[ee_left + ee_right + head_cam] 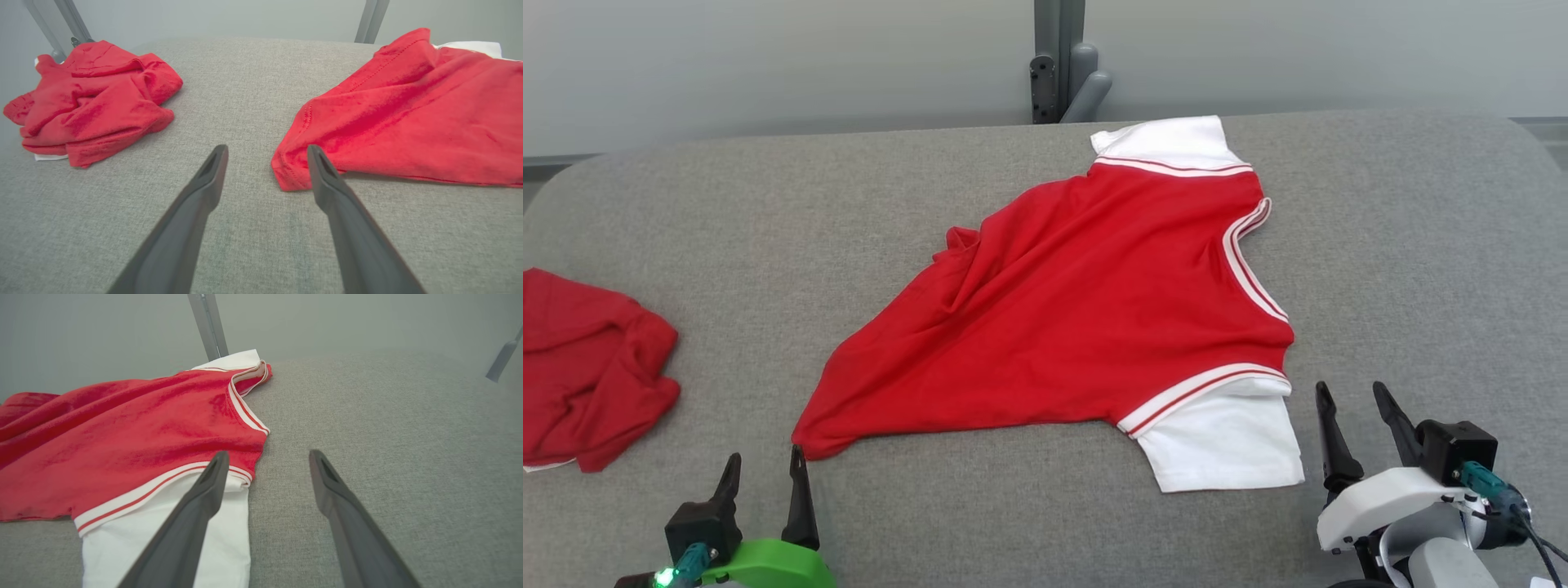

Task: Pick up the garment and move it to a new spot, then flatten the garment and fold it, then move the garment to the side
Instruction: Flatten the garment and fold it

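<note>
Now, from our far left: a crumpled red bundle [592, 367] sits bunched at the edge of the grey counter [768, 204], well apart from the action. We'd judge it has been set aside.

Next along, our left claw [765, 459] hangs low over the counter, fingers spread wide with nothing between them. The shirt [1078, 310] has its bottom corner [288, 175] lying just beside that claw's inner finger, resting on the counter and not pinched.

The shirt itself, red with white sleeves, lies across the middle and right of the counter. It's spread out but not flat: folds gather along its far left side and the hem runs on a slant. The neck points to the right.

Then the near sleeve [1225, 445], white and smooth, with our right claw [1352, 394] just beside it, also gaping and empty. No finger brushes the sleeve.

So we have one claw at each near end of the shirt, which looks to us like the stance for pinching both ends and pulling the cloth flat. Flattening isn't done yet, and folding is still to come.
</note>
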Controlling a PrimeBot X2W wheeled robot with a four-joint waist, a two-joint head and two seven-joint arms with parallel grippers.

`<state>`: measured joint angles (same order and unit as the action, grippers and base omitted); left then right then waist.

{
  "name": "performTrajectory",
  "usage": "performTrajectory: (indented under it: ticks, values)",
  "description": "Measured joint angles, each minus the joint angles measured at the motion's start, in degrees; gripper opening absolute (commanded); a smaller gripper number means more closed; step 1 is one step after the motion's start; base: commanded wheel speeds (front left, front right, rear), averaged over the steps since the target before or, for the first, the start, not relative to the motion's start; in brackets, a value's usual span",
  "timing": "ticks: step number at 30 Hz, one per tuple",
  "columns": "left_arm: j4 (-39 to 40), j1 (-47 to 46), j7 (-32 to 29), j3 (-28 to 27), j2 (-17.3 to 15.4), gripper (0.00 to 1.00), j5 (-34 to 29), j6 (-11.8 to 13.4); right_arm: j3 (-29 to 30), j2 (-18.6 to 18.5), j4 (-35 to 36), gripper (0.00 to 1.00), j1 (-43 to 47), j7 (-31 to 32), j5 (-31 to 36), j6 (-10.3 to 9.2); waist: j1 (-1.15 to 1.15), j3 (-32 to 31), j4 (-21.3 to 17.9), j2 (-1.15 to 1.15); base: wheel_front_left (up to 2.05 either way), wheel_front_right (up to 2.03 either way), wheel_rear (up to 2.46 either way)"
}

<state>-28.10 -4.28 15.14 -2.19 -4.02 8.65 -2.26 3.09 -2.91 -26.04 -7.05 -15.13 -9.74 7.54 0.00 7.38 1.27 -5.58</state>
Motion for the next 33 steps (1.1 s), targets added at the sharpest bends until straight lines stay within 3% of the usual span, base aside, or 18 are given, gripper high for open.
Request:
performTrajectory:
  ticks: [10,21,27,33]
  values:
    - [4.9,3.4,0.0,-0.5,1.1,1.0,-1.3,0.3,-0.5,0.1,5.7,1.0,2.2,0.0,1.5,0.0,0.0,-1.8,-3.1,0.0,0.0,0.0,0.0]
    - [7.1,4.3,0.0,-0.8,1.1,1.0,-1.3,0.9,-3.5,0.1,10.3,1.0,3.1,0.0,2.8,0.0,0.0,-2.7,-3.8,0.0,0.0,0.0,0.0]
    - [7.2,4.3,0.0,0.1,1.1,1.0,-0.7,1.1,-4.2,0.1,9.4,1.0,3.2,0.0,2.8,0.0,0.0,-2.4,-3.4,-0.01,0.0,0.0,0.0]
    - [6.4,4.2,0.0,2.0,1.1,1.0,0.7,1.5,-6.2,-0.7,2.4,1.0,3.2,0.0,2.9,0.0,0.0,-0.6,-2.9,0.0,0.0,0.0,0.0]
